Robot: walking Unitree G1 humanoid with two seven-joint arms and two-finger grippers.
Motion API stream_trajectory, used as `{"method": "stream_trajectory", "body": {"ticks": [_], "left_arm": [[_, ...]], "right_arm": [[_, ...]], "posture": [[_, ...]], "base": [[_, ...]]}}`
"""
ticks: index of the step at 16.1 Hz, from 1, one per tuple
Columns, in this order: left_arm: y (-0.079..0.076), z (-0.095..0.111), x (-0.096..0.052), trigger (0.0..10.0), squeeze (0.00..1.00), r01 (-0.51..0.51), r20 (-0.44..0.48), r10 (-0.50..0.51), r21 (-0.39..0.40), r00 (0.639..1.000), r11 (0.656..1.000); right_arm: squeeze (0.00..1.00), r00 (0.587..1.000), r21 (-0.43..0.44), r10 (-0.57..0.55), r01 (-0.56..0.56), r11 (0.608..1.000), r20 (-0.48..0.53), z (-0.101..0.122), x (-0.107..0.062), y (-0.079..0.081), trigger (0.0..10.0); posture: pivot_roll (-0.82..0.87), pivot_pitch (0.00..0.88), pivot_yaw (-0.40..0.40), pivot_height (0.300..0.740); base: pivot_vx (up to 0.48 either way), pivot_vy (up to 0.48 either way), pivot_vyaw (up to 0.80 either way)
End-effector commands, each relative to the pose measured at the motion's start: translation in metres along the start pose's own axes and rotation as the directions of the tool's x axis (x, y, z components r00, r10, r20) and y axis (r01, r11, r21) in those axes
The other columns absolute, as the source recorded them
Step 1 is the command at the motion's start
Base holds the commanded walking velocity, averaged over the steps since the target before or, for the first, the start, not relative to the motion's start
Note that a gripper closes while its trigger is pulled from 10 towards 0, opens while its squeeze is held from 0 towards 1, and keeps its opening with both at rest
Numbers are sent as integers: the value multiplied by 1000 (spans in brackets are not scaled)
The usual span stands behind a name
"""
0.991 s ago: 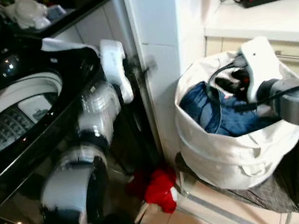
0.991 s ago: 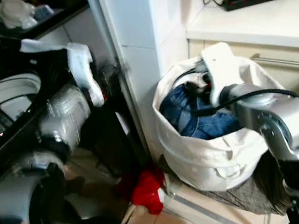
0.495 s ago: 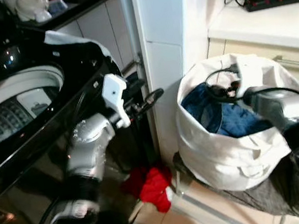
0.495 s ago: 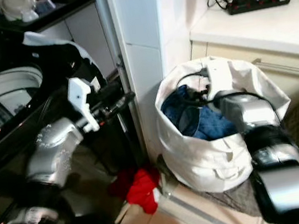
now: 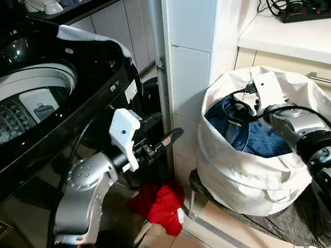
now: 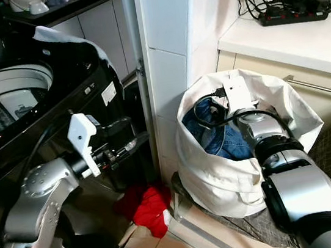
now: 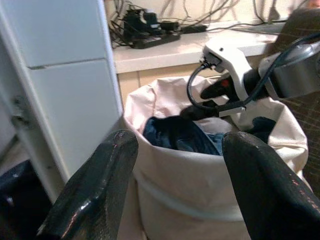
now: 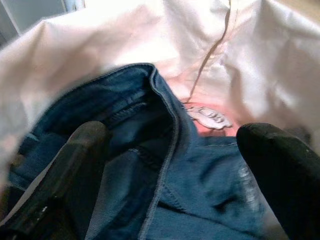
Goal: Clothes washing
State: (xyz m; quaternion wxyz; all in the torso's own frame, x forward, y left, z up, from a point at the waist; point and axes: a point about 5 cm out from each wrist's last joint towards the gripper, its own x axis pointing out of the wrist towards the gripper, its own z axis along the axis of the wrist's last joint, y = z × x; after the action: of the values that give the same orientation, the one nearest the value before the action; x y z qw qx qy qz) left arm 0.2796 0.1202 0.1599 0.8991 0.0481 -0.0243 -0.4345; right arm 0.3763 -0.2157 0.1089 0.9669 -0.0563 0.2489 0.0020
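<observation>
A white laundry bag [image 5: 246, 174] stands raised off the floor against the tiled pillar, with blue jeans [image 5: 256, 136] inside. My right gripper [image 5: 242, 112] is down in the bag's mouth, open, its fingers [image 8: 85, 145] spread just above the jeans' [image 8: 150, 200] waistband. My left gripper [image 5: 176, 136] reaches out from the washer side toward the bag, open and holding nothing; the left wrist view looks between its fingers [image 7: 115, 150] at the bag [image 7: 190, 200]. The black top-loading washing machine [image 5: 103, 77] is on the left with its drum [image 5: 10, 115] uncovered.
A red garment [image 5: 164, 199] lies on the floor between washer and bag. A white cloth [image 5: 88, 36] hangs over the washer's back corner. A counter at the right carries a power strip [image 5: 313, 12] and cables. A grey patterned fabric [image 5: 290, 223] lies under the bag.
The camera has shifted. My left arm has come down from beside the washer's rim and now points its gripper at the bag. The right gripper stays in the bag's mouth.
</observation>
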Motion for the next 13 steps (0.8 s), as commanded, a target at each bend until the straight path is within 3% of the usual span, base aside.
{"method": "stream_trajectory", "body": {"ticks": [1,2,5,8,9,10,13], "left_arm": [[1,4,-5,10000,0,-20,-31,21,38,999,999],[-2,5,-8,10000,0,3,-47,-1,48,999,999],[-17,10,-11,10000,0,102,-48,-104,-37,993,994],[-21,11,-15,10000,0,125,-66,-131,-89,989,988],[-21,11,-16,10000,0,113,-73,-120,-89,990,990],[-21,12,-16,10000,0,107,-70,-113,-91,991,990],[-24,14,-16,10000,0,110,-80,-118,-98,990,989]], "right_arm": [[0,1000,68,1,-1,998,0,2,1,2,10000],[0,999,66,-15,16,998,-28,-6,1,3,10000],[0,995,53,-53,58,997,-85,-23,2,6,10000],[0,989,76,52,-41,996,-139,-38,3,22,10000],[0,988,100,63,-49,994,-144,-40,2,22,4431],[0,987,114,50,-33,993,-152,-43,2,20,0],[0,986,138,26,-4,990,-163,-50,1,16,0]], "posture": [[166,0,-27,740],[172,0,-28,740],[186,0,-28,740],[198,0,-28,740],[200,0,-29,740],[200,0,-29,740],[203,0,-27,740]], "base": [[0,0,0],[0,0,0],[0,0,0],[0,0,0],[0,0,0],[0,0,0],[0,0,0]]}}
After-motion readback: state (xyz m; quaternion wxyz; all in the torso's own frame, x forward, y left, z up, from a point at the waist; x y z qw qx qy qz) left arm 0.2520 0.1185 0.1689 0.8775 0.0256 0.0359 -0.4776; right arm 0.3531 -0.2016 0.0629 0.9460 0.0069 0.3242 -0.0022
